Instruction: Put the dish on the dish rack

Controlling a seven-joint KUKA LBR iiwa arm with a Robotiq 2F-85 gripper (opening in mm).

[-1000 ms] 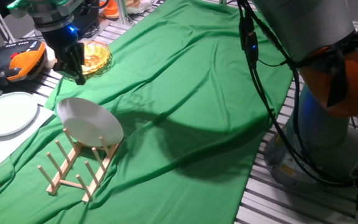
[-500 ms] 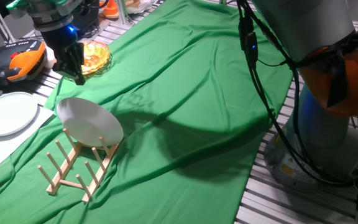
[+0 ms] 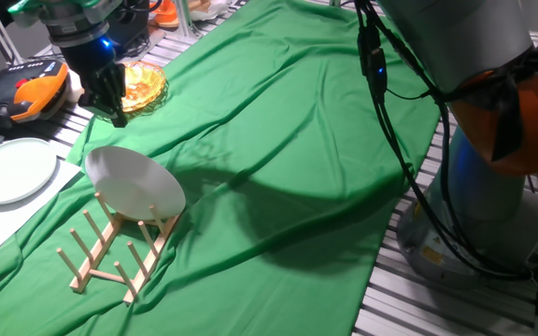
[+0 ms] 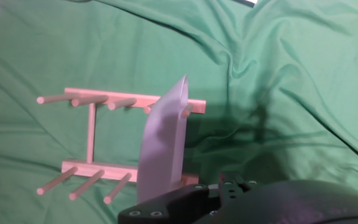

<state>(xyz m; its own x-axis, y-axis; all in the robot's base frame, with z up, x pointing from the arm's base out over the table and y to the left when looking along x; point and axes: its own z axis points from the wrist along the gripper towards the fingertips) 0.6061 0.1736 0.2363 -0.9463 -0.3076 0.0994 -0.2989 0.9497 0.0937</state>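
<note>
Green cloth (image 3: 288, 140) covers the desk you are working over, rumpled into long folds, with slatted metal showing past its right edge. Most of the cloth toward the middle and the right edge is bare, so you have wide room there.

At the near left corner of the cloth stands the dish rack (image 3: 120, 250), a small light-wood frame with rows of upright pegs. The dish (image 3: 134, 183), a plain white round plate, sits tilted on edge at the rack's far end, leaning between the pegs. From the hand view you see the dish (image 4: 163, 140) nearly edge-on, crossing both rails of the rack (image 4: 92, 134), with three empty pegs on each rail to its left.

Off the cloth's left edge lies a paler flat plate (image 3: 11, 170) on white paper. Near the far left corner sits an orange-yellow glass dish (image 3: 144, 84).

Your gripper (image 3: 118, 114) hangs above that far left corner, just beside the glass dish and well apart from the rack. Its dark fingers (image 3: 108, 90) hold nothing and touch nothing. You cannot tell how far apart they stand; only the dark body shows in the hand view.
</note>
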